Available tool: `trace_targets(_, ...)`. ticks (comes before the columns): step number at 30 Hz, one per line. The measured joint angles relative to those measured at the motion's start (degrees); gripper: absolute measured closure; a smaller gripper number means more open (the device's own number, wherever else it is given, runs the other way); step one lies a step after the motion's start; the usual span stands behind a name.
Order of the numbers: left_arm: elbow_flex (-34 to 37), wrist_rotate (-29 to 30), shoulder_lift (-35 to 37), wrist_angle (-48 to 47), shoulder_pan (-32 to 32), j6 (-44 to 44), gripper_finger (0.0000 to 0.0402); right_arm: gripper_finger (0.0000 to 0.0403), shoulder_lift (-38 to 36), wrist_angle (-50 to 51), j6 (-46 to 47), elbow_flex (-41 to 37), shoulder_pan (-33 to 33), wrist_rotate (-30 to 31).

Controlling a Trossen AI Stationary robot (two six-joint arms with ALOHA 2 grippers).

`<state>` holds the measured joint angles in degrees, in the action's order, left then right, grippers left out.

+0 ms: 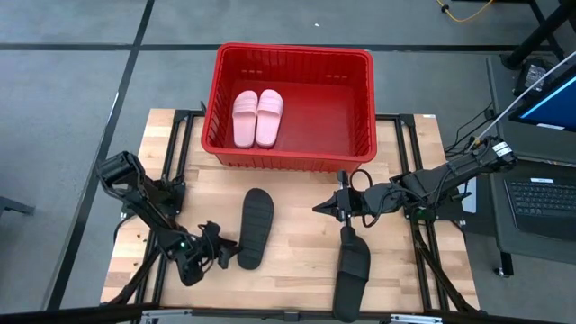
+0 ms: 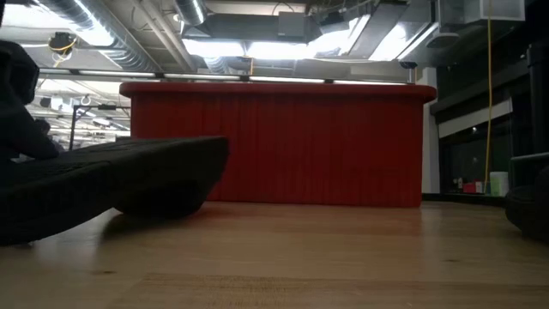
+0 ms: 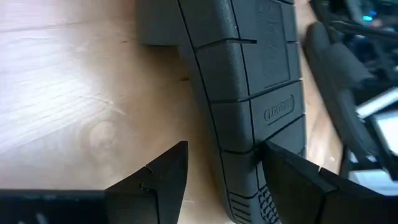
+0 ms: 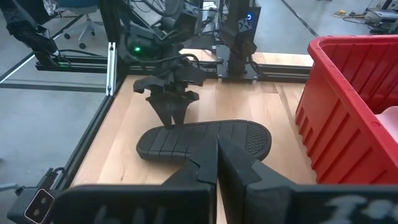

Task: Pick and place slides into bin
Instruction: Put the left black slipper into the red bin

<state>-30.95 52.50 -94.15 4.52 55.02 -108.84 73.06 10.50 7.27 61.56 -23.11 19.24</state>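
Two pale pink slides point(image 1: 258, 117) lie side by side in the red bin point(image 1: 360, 90) at the table's far side. A black slide point(image 1: 255, 228) lies sole up on the wood in the middle. My left gripper point(image 3: 221, 152) is open at the near end of this slide, one finger over the sole and the other over bare wood beside its edge. A second black slide point(image 1: 353, 268) lies near the front edge on the right. My right gripper point(image 1: 317, 208) hangs shut above the table, right of the first black slide, holding nothing. My left gripper comes slanting down from the table's near left at the black slide's near end point(image 3: 239, 168). One finger point(image 3: 292, 174) reaches over the sole. The other finger point(image 3: 161, 180) stands clear of the edge. I cannot tell whether the gripper touches the slide.
The bin's near wall point(image 2: 274, 146) rises behind the slide lying in the middle point(image 2: 111, 180). Bare wood lies between the two black slides and in front of the bin. Black frame rails run along the table's sides.
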Motion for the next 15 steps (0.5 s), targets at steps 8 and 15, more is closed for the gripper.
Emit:
trace_targets(8,8.6,1.2,0.2,21.1,-0.1,10.5,0.0206,0.0395,0.0,-0.5,0.1,0.0,0.0,0.0)
trace_targets(15,10.4,-3.3,0.2,26.3,-2.2,17.5,0.0206,0.0395,0.0,-0.6,1.7,0.0,0.0,0.0)
